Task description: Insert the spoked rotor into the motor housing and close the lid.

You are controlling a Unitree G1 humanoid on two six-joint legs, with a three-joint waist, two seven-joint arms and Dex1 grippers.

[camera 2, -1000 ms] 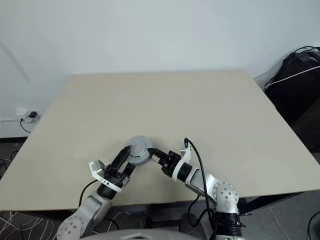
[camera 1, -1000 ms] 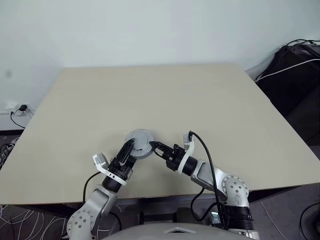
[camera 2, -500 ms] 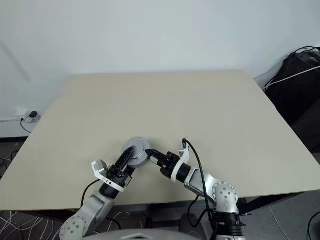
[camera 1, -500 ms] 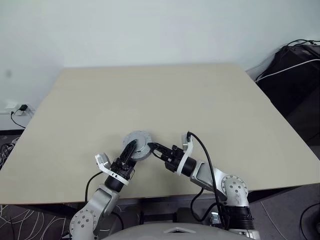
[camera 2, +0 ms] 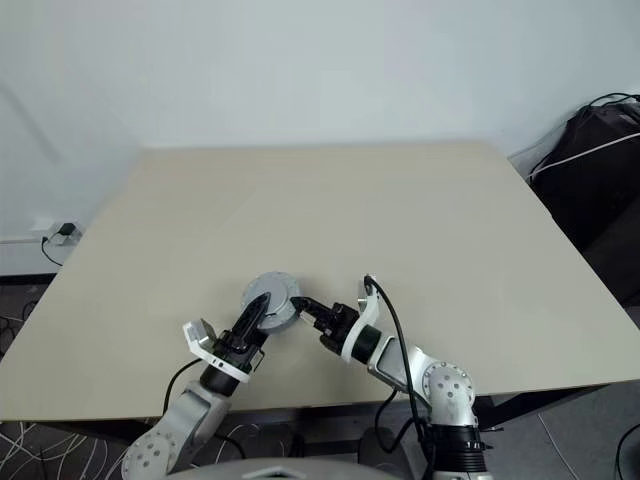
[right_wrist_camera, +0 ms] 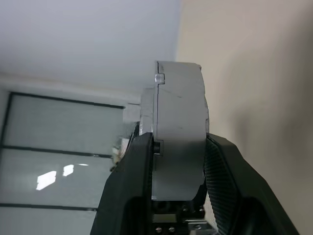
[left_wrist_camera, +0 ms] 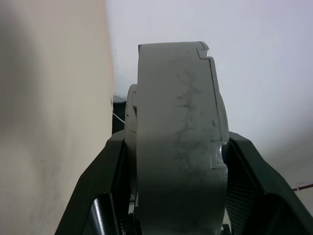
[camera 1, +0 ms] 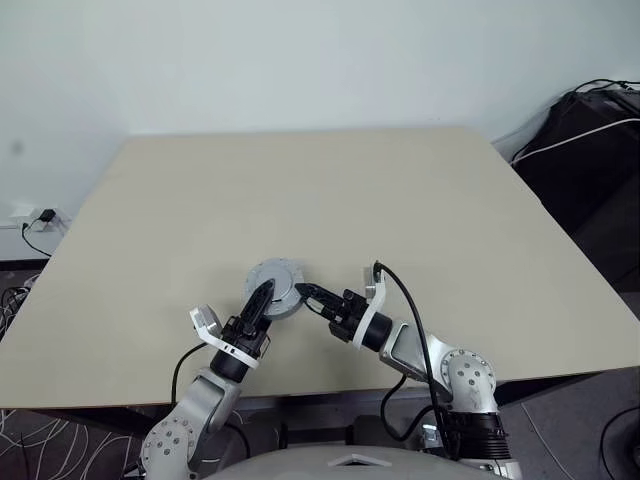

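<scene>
We see both grippers, left [camera 1: 262,296] and right [camera 1: 312,296], clamped on what looks like the closed motor housing [camera 1: 276,286], held above the table [camera 1: 420,220].

Both arms reach forward and converge at centre. Left gripper [camera 1: 262,297] and right gripper [camera 1: 308,295] each clamp the grey disc assembly [camera 1: 276,287] edge-on between their fingers.

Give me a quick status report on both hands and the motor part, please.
Left hand and right hand both clamped on the round grey metal motor assembly, lid on, held above the beige table. Nothing in the way.
</scene>
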